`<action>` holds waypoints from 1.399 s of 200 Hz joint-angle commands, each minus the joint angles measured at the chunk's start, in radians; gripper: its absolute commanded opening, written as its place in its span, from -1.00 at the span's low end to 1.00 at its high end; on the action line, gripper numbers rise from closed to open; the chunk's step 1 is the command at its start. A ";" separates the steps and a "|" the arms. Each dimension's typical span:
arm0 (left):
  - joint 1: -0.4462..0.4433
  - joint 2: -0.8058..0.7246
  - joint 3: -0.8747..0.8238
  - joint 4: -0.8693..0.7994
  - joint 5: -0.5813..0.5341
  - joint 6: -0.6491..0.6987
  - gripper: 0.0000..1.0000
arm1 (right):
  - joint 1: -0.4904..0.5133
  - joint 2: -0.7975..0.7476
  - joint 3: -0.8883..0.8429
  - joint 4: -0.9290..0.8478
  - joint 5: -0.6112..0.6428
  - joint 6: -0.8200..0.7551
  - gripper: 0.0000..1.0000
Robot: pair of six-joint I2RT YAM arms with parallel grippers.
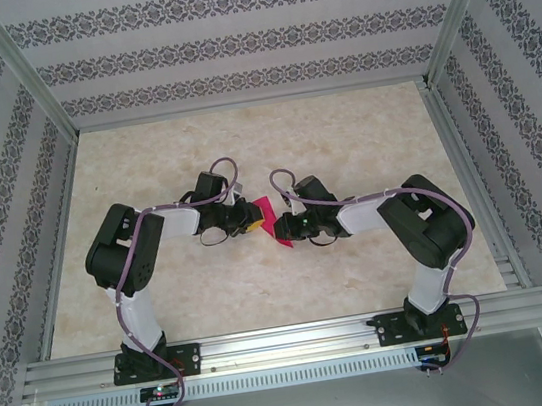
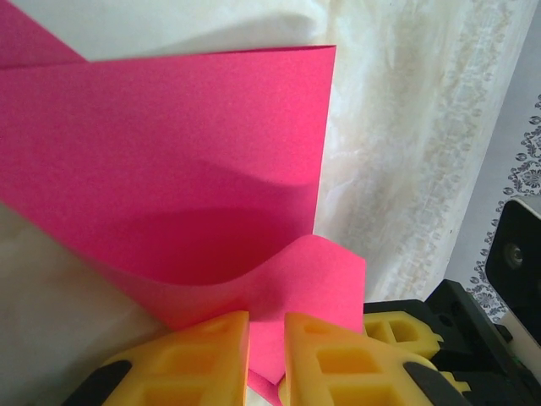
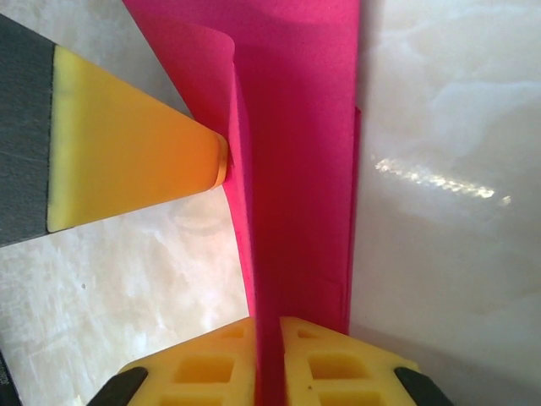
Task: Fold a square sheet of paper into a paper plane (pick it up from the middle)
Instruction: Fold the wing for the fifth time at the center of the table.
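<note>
From above, left pincer (image 1: 244, 217) and right pincer (image 1: 290, 227) meet over the worktop (image 1: 342, 132), the magenta paper sheet (image 1: 267, 222) between them. Left wrist: left pincer (image 2: 266, 355) clamped on the curled, folded paper sheet (image 2: 169, 152). Right wrist: right pincer (image 3: 269, 364) gripping its folded layers.

one pink paper sheet (image 1: 268, 222), two hands (image 2: 267, 355) (image 3: 269, 355), two arms (image 1: 132, 258) (image 1: 411, 229) and one table (image 1: 343, 142).

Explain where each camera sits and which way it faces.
Top external: above, behind the robot, looking down on the pale marbled table; left arm and right arm meet at the thin magenta-pink paper sheet.
Left wrist: on its arm, looking along the yellow-fingered left gripper, shut on the sheet.
Right wrist: same for the right gripper.
Shared: the sheet.
</note>
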 commanded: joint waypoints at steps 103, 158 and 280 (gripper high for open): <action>-0.015 0.014 0.033 -0.069 -0.016 0.042 -0.64 | -0.008 -0.126 0.052 -0.202 0.040 0.013 -0.39; -0.014 0.013 0.030 -0.071 -0.014 0.042 -0.64 | 0.000 -0.111 0.100 -0.251 0.059 -0.008 -0.36; -0.015 -0.009 0.034 -0.074 -0.005 0.039 -0.64 | 0.025 -0.038 0.093 -0.245 0.049 -0.002 -0.74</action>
